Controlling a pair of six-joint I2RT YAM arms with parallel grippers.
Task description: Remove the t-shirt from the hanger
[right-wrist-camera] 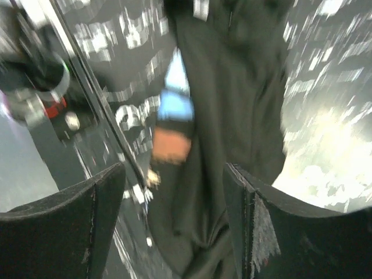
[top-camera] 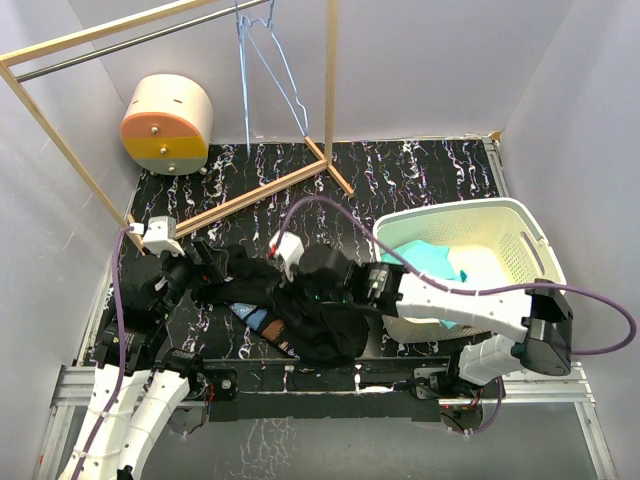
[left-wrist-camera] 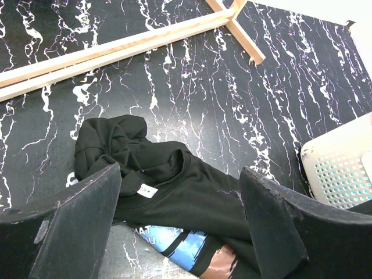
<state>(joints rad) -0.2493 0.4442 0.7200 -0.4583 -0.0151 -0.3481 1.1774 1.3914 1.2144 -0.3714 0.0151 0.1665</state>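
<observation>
The black t-shirt (top-camera: 305, 318) with a blue and orange print lies crumpled on the black marbled table, off the hanger. The thin wire hanger (top-camera: 268, 62) hangs empty from the rail at the back. My left gripper (top-camera: 205, 268) is open high above the shirt's left end; in the left wrist view its fingers (left-wrist-camera: 70, 224) stand either side of the collar with its white label (left-wrist-camera: 147, 190). My right gripper (top-camera: 300, 295) is open over the shirt's middle; in the blurred right wrist view the shirt (right-wrist-camera: 226, 116) hangs or lies between the jaws, ungripped.
A white laundry basket (top-camera: 525, 235) with teal and white clothes stands at the right, and shows in the left wrist view (left-wrist-camera: 340, 168). The wooden rack base (top-camera: 250, 195) crosses the back of the table. A cream, orange and yellow round box (top-camera: 168, 125) sits back left.
</observation>
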